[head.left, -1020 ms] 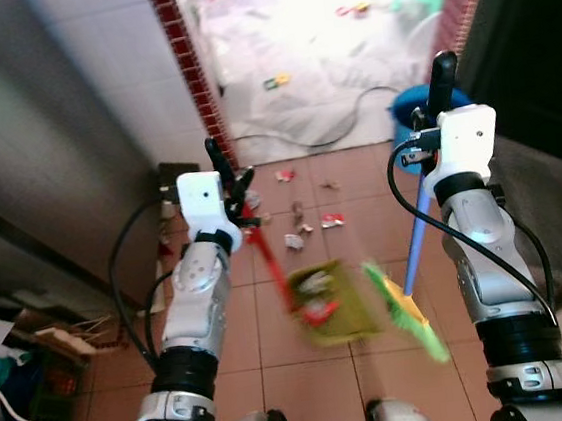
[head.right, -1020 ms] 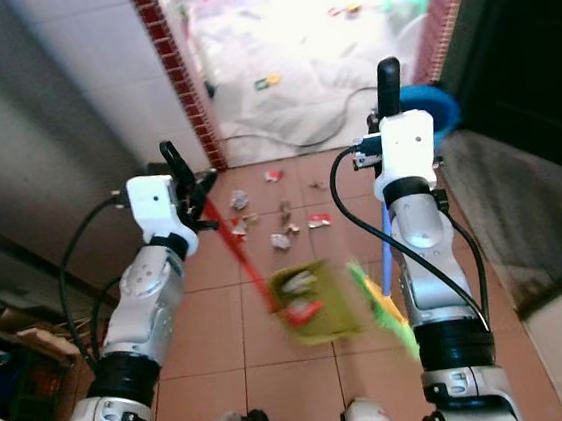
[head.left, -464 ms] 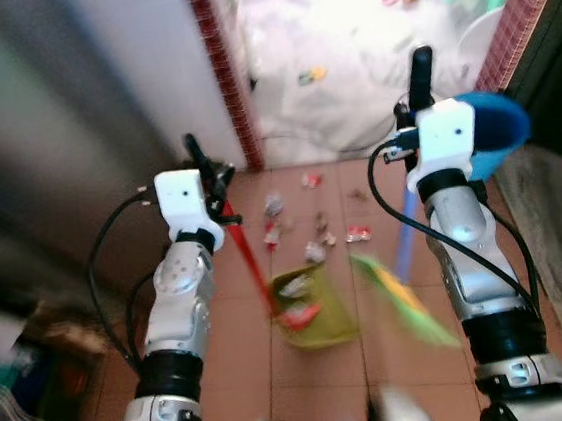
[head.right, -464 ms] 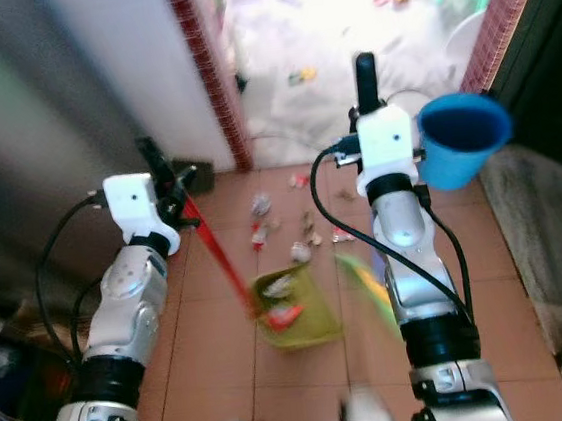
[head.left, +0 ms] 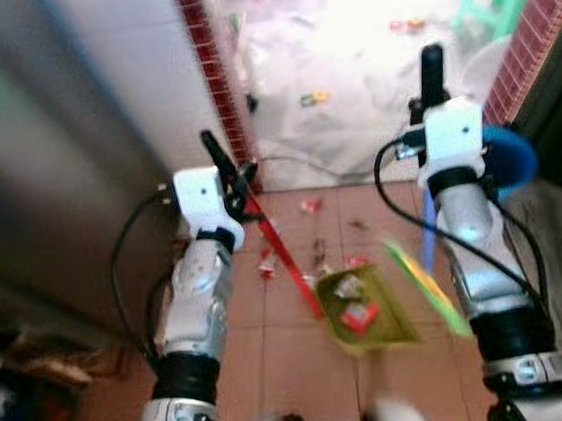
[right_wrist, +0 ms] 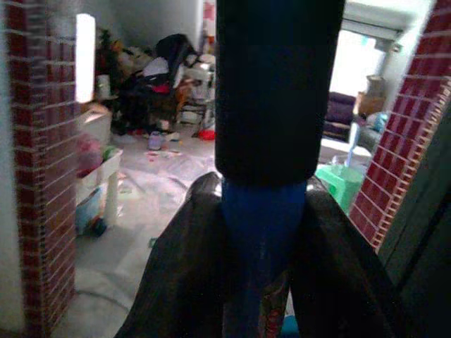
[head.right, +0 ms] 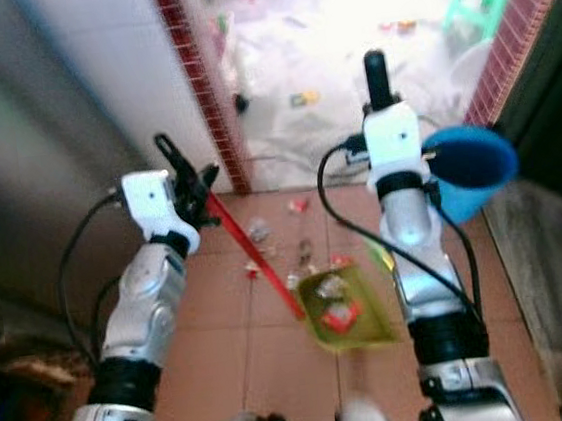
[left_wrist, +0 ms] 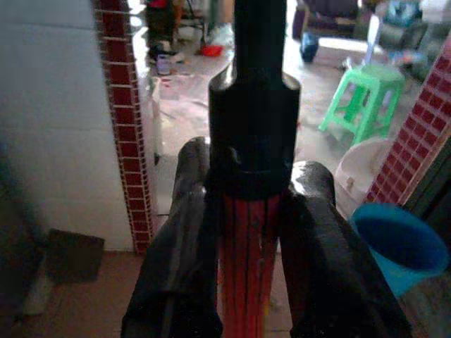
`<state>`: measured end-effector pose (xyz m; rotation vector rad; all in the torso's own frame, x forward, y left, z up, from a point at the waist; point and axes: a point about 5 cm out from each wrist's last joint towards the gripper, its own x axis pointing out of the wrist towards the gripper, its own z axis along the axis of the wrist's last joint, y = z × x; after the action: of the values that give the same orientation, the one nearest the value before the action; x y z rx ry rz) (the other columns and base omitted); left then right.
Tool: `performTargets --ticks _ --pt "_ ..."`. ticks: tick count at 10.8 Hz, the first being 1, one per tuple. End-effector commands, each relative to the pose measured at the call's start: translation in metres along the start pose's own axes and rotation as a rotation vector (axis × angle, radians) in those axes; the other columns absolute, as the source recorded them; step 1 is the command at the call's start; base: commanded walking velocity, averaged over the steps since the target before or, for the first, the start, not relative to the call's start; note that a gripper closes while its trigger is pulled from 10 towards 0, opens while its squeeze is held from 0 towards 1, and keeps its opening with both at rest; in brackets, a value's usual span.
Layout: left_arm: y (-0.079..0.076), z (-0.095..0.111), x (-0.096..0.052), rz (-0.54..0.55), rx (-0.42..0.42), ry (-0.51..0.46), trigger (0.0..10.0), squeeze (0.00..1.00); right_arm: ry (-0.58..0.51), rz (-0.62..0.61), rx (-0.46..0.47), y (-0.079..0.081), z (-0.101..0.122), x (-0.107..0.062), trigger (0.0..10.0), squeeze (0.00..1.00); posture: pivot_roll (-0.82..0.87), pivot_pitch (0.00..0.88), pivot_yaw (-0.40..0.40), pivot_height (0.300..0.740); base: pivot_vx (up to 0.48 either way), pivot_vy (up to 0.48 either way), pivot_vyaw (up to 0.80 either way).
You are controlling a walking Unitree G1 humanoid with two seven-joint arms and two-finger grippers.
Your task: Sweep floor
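One yellow-green dustpan sits on the tiled floor holding scraps; several loose scraps lie beside it. One blue bucket stands right. Left gripper clamps the dustpan's red handle. Right gripper clamps the one broom's blue handle.

The floor is smooth, matt tile. The dustpan at 6 o'clock looks like shiny plastic, and so does its red handle, which has thin ridges. The bucket at 3 o'clock is smooth plastic. The fingers are glossy black. The broom stick is smooth, with a matt black grip. The brick edge at 11 o'clock is rough. The arms are shiny metal.
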<state>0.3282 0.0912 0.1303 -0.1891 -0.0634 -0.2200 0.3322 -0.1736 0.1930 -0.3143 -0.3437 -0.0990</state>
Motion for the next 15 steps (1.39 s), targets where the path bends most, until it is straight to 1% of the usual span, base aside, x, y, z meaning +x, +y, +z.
performTargets --ticks 1,2,3,4,5,6,7,8,9,10,11,12,13,14,15 --pt "0.0 0.015 0.003 -0.004 0.023 -0.057 10.0 0.0 -0.045 -0.023 -0.006 -0.004 0.009 0.005 10.0 0.0 -0.11 0.083 0.133 0.74 0.472 0.0 0.0" --pt "0.0 0.013 0.003 0.01 0.017 -0.037 10.0 0.0 -0.047 -0.031 -0.006 -0.004 0.009 0.005 10.0 0.0 -0.11 0.081 0.13 0.74 0.3 0.0 0.0" --pt "-0.001 0.012 0.004 0.008 0.052 -0.023 10.0 0.0 -0.034 -0.03 -0.019 -0.004 0.006 0.005 10.0 0.0 -0.1 0.067 0.09 0.74 0.0 0.0 0.0" --pt "-0.003 0.017 0.003 -0.039 0.135 -0.024 10.0 0.0 -0.012 -0.016 -0.036 -0.004 0.005 0.007 10.0 0.0 -0.1 0.058 0.054 0.74 0.0 0.0 0.0" --pt "0.003 0.021 -0.005 -0.09 0.197 -0.034 10.0 0.0 0.027 0.009 -0.017 0.0 0.001 0.005 10.0 0.0 -0.12 0.047 0.031 0.74 0.0 0.0 0.0" --pt "0.008 0.019 -0.011 -0.106 0.218 -0.021 10.0 0.0 0.036 0.023 -0.018 0.002 -0.002 0.001 10.0 0.0 -0.12 0.045 0.024 0.74 0.0 0.0 0.0" --pt "0.019 0.011 -0.028 -0.123 0.26 0.014 10.0 0.0 0.077 0.037 -0.024 0.008 -0.012 -0.013 10.0 0.0 -0.11 0.052 0.026 0.74 0.0 0.0 0.0" --pt "0.021 0.004 -0.043 -0.131 0.254 0.043 10.0 0.0 0.099 0.053 -0.046 0.011 -0.019 -0.027 10.0 0.0 -0.1 0.056 0.035 0.74 0.0 0.0 0.0" --pt "0.023 -0.002 -0.052 -0.11 0.246 0.07 10.0 0.0 0.098 0.064 -0.055 0.011 -0.021 -0.032 10.0 0.0 -0.1 0.036 0.058 0.74 0.0 0.0 0.0" --pt "0.024 0.0 -0.049 -0.076 0.248 0.071 10.0 0.0 0.066 0.066 -0.063 0.006 -0.017 -0.024 10.0 0.0 -0.09 0.012 0.07 0.74 0.0 0.0 0.0" --pt "0.024 0.003 -0.046 -0.081 0.273 0.062 10.0 0.0 0.034 0.063 -0.083 0.003 -0.014 -0.018 10.0 0.0 -0.09 0.004 0.069 0.74 0.0 0.0 0.0" --pt "0.033 0.004 -0.048 -0.065 0.305 0.059 10.0 0.0 0.008 0.039 -0.104 0.002 -0.012 -0.013 10.0 0.0 -0.09 0.0 0.071 0.74 0.0 0.0 0.0" --pt "0.038 0.006 -0.051 -0.035 0.289 0.067 10.0 0.0 0.024 0.013 -0.094 0.0 -0.012 -0.014 10.0 0.0 -0.1 0.0 0.077 0.74 0.0 0.0 0.0" --pt "0.04 0.004 -0.056 -0.023 0.274 0.075 10.0 0.0 0.019 0.024 -0.104 0.002 -0.011 -0.022 10.0 0.0 -0.12 0.0 0.093 0.74 0.0 0.0 0.0" --pt "0.039 -0.001 -0.056 -0.018 0.254 0.089 10.0 0.0 0.03 0.029 -0.115 0.0 -0.015 -0.027 10.0 0.0 -0.13 0.004 0.104 0.74 0.0 0.0 0.0"
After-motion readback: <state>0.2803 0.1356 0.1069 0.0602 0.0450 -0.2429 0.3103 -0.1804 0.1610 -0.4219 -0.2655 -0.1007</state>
